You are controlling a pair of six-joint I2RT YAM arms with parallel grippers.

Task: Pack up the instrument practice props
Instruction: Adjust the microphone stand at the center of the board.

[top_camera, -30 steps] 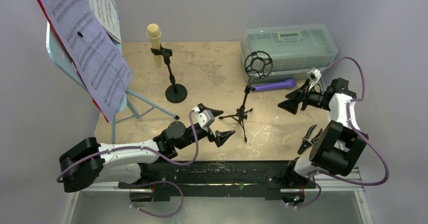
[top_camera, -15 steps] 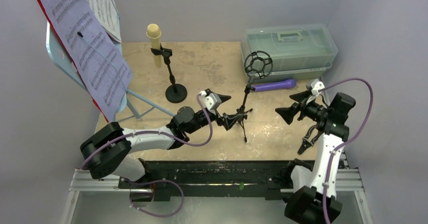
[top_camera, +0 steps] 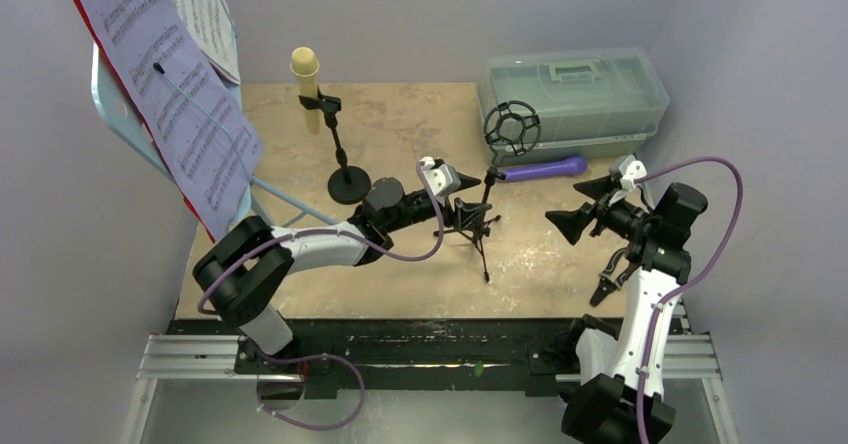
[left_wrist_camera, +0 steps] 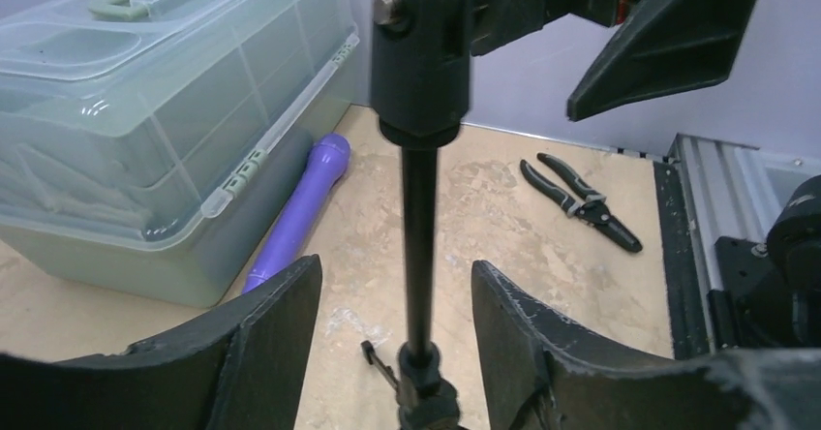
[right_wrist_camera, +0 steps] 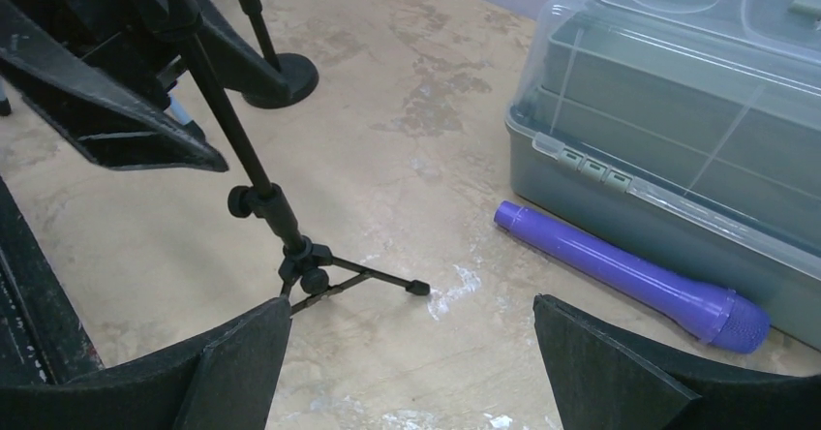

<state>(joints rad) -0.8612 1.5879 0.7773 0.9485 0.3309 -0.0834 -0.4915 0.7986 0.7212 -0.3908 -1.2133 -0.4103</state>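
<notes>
Having been brought forward and half closed, the left gripper is set astride the pole of the tripod mic holder standing mid-way across the table, not yet touching it, so a grasp is judged imminent, while the right gripper is held wide open nearby.

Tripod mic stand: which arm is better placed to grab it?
Left. The left gripper straddles the tripod mic stand, one finger each side of its pole; the right gripper hangs open, farther off.

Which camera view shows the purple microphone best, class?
The right wrist view: the purple microphone lies whole and close, tail to mesh head. The top view shows it whole but small; the left wrist view hides one end.
</notes>
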